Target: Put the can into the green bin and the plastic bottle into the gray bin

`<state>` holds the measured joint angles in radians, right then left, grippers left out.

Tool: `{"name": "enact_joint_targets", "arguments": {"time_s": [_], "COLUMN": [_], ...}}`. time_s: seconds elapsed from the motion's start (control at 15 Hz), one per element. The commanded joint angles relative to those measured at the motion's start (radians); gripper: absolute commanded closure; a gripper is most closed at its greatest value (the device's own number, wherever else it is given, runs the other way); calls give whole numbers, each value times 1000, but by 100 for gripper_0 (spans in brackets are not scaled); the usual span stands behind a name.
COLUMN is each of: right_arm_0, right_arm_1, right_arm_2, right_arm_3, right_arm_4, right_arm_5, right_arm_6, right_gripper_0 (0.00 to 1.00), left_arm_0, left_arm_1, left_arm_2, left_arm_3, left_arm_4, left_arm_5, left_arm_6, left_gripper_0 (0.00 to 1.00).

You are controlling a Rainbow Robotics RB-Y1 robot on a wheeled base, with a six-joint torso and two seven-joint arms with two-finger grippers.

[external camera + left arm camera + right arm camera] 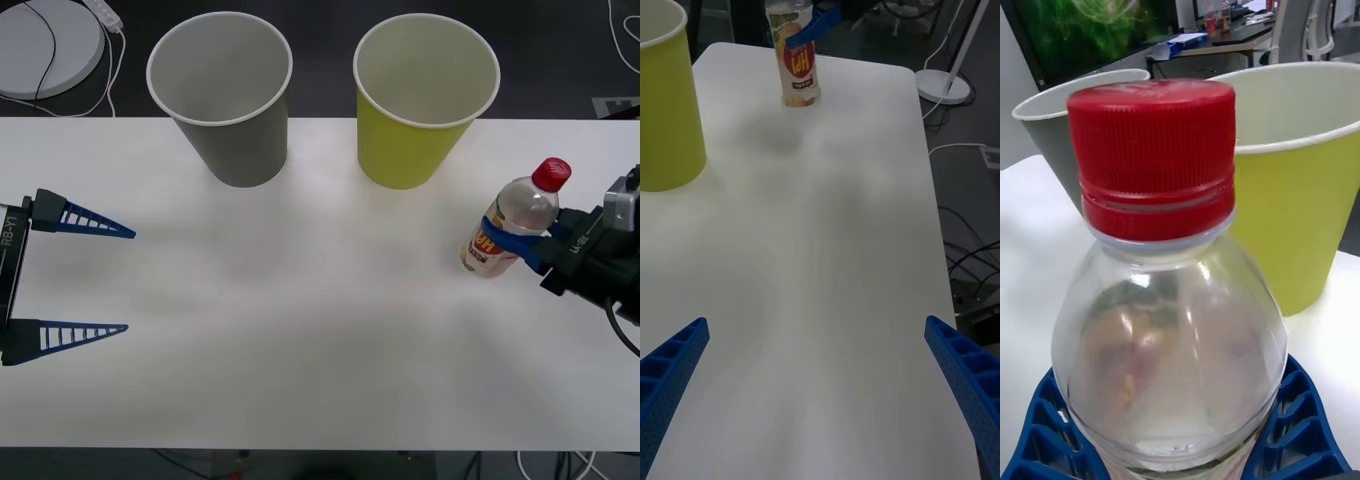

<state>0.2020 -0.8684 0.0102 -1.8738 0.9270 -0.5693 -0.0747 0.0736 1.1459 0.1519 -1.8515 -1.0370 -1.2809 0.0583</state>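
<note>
at the left edge of the front view the left gripper point(125, 280) hangs over the white counter point(300, 320), its blue ribbed fingers point(90, 220) spread wide with nothing between them; in the left wrist view the same two fingers point(670, 367) sit at the bottom corners with bare counter between. in the upper left corner of the front view a round white disc point(45, 45) with a dark cable lies on the dark floor beyond the counter. right of it, in the upper middle, the gray bin point(222, 95) stands upright at the far edge of the counter, white inside, and just beside it, a little apart, stands the green bin point(420, 100), also upright. at the right of the frame, nearer than the green bin and apart from it, is the bottle point(515, 220), clear with a red cap and an orange and yellow label, leaning a little with its cap toward the upper right. the right gripper point(515, 243) reaches in from the right edge and its blue fingers point(505, 238) are closed around the bottle's body. in the right wrist view the bottle point(1169, 322) sits close between the fingers point(1307, 435), with the green bin point(1307, 202) and gray bin point(1052, 135) behind it. in the left wrist view the bottle point(795, 60) appears at the top of the frame, its base held well above the counter.
</note>
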Motion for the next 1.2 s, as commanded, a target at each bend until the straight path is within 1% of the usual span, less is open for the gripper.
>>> {"name": "enact_joint_targets", "arguments": {"time_s": [0.07,0.27,0.8,0.87,1.2], "right_arm_0": [33,57,73,74,74], "right_arm_1": [-11,-24,-55,-66,-127], "right_arm_2": [-35,-69,-138,-145,-181], "right_arm_3": [-87,-168,-352,-378,-499], "right_arm_4": [73,145,409,449,598], "right_arm_5": [0,0,0,0,-3], "right_arm_6": [-100,-214,-568,-626,-861], "right_gripper_0": [100,100,100,100,100], "left_arm_0": [0,0,0,0,0], "left_arm_1": [0,0,0,0,0], "left_arm_2": [0,0,0,0,0], "left_arm_3": [0,0,0,0,0], "left_arm_4": [0,0,0,0,0], "left_arm_5": [0,0,0,0,0], "left_arm_6": [0,0,0,0,0], "left_gripper_0": [0,0,0,0,0]}}
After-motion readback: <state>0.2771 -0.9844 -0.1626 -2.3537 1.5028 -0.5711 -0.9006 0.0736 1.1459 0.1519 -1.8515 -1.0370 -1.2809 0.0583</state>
